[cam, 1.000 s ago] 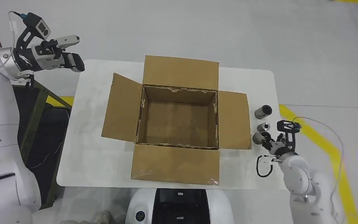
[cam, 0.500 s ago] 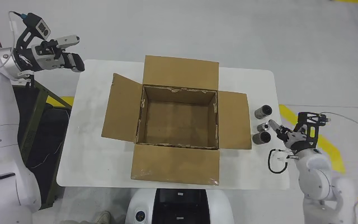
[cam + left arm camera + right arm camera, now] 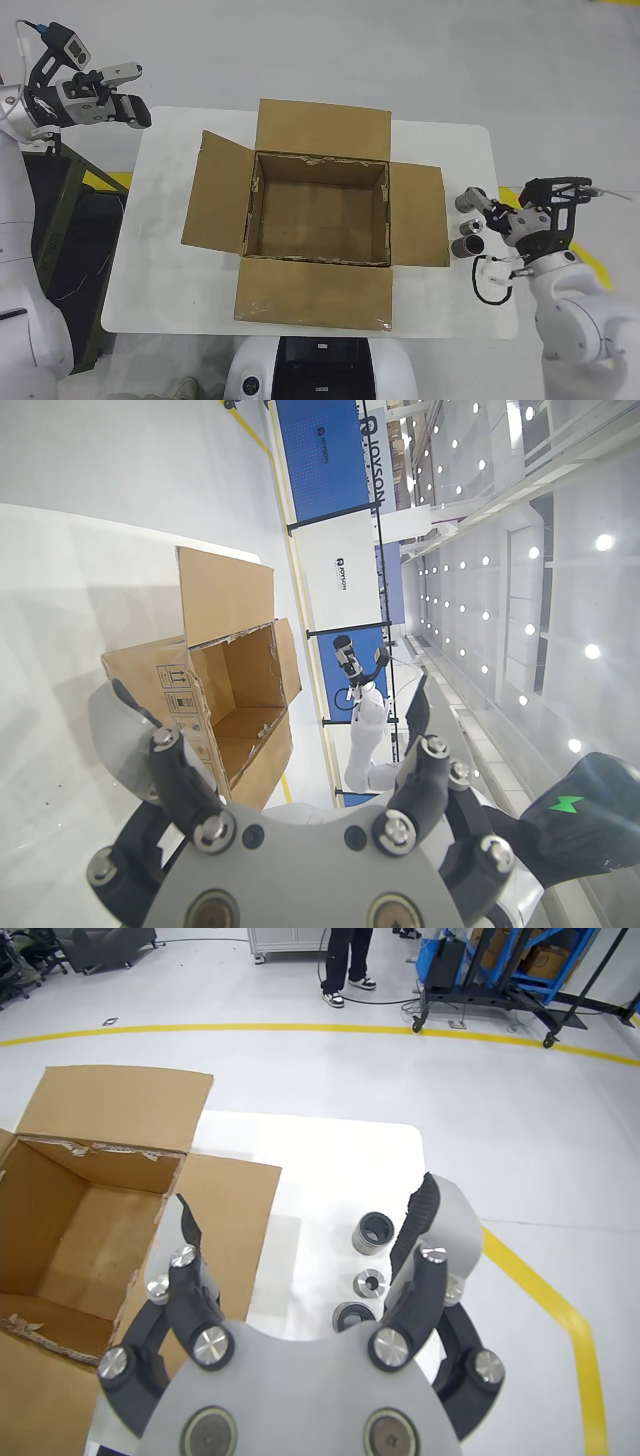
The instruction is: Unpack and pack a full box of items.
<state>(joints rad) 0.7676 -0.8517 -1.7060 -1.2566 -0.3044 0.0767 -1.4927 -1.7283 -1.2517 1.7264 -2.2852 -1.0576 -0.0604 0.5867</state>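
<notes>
- Brown cardboard box point(image 3: 322, 130) at the centre of the top view, on the white worktop point(image 3: 170, 280), four flaps folded outward, bare bottom in plain sight.
- Three small metal parts in a row on the worktop, just right of the box's right flap: a hollow cylinder point(image 3: 373, 1233), a bored slug point(image 3: 370, 1282), a dark-rimmed ring point(image 3: 353, 1317).
- Right claw point(image 3: 302, 1193) spread wide, pinching nothing, above that row at right of centre in the top view.
- Left claw point(image 3: 270, 685) likewise spread, gripping nothing, at upper left of the top view, beyond the worktop's corner, well apart from the box.
</notes>
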